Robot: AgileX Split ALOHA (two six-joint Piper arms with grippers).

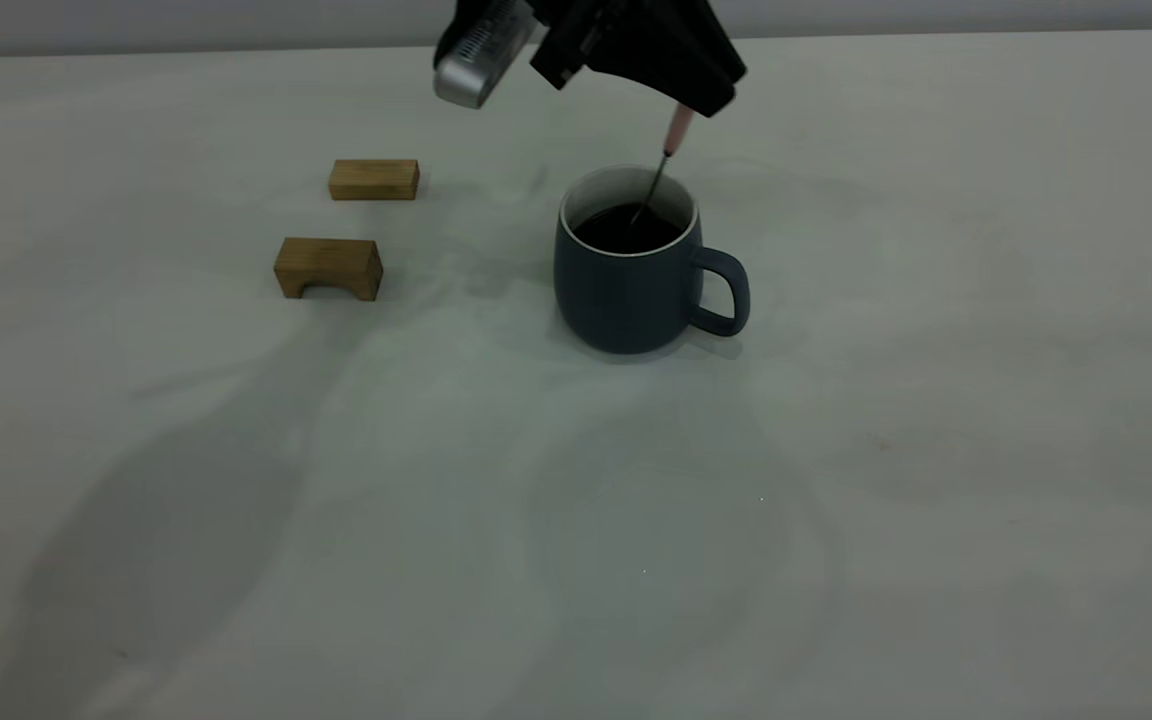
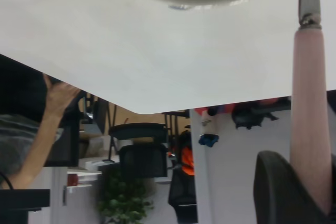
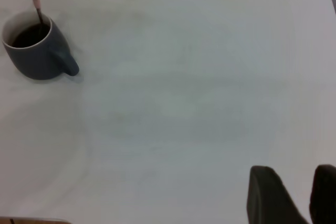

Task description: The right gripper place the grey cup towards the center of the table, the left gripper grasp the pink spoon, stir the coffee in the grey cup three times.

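We see the left claw [image 1: 701, 100] hanging directly above the grey cup [image 1: 628, 275], its fingers clamped on the pale handle of the pink spoon [image 1: 678, 128]. From the claw the spoon slants down and slightly towards the left arm's side, its thin metal neck dipping into the coffee [image 1: 626, 230] near the far rim, the bowl hidden under the dark liquid. The cup stands upright on the table [image 1: 836, 500] just below the claw, handle pointing to the right arm's side.

Off to the left arm's side of this claw, well apart from the cup, two tan wooden blocks [image 1: 328, 267] lie on the table, one behind the other.

The right claw [image 3: 287, 195] hovers over bare table, far from the cup, its two fingers apart and holding nothing.

In the left wrist view we also notice a person's hand [image 2: 58, 98] beyond the table edge.
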